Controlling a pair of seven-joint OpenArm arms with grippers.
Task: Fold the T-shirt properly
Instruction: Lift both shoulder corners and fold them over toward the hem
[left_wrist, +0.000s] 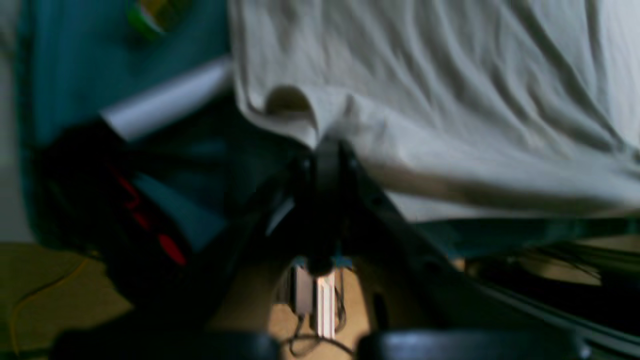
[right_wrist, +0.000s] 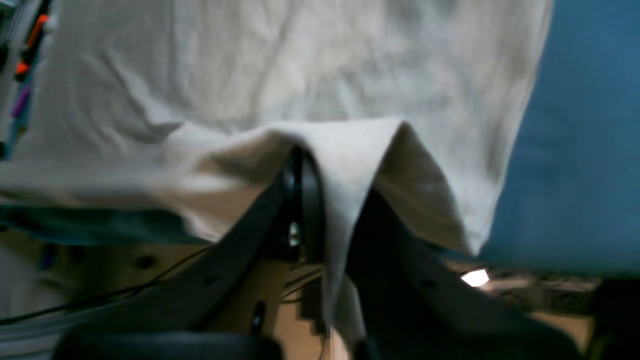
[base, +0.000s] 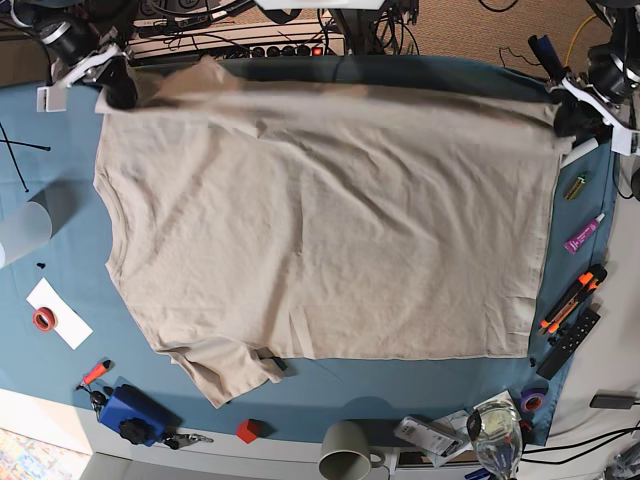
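Pinched cloth fills the foreground of both wrist views: the left gripper (left_wrist: 327, 150) has its dark jaws pressed together on a bunched hem of the large plain beige cotton T-shirt (base: 330, 220), and the right gripper (right_wrist: 305, 165) likewise clamps a tented fold of the same fabric, a flap of it hanging down between the black fingers.

From the base view, that shirt lies spread flat over the blue-teal table cloth (base: 330, 390). Its far long edge is lifted high at both ends, one corner held near the right gripper (base: 112, 88) and the other by the left gripper (base: 572, 112). One short sleeve sticks out at the shirt's near edge, close to a small red cube (base: 247, 431) and a grey-green mug (base: 347, 452).

The step in hand looks like laying a narrow strip of the far edge over onto the shirt. To do it well, both arms should probably rise together and travel at the same pace, keeping the edge between them taut so no slack folds under. Lowering the edge gently would help the lower layer stay put. Markers (base: 572, 305) lie just beside the shirt's edge under the left arm, so that arm should stay over the fabric. Laying the held edge squarely along the shirt's far side before letting go matters most.
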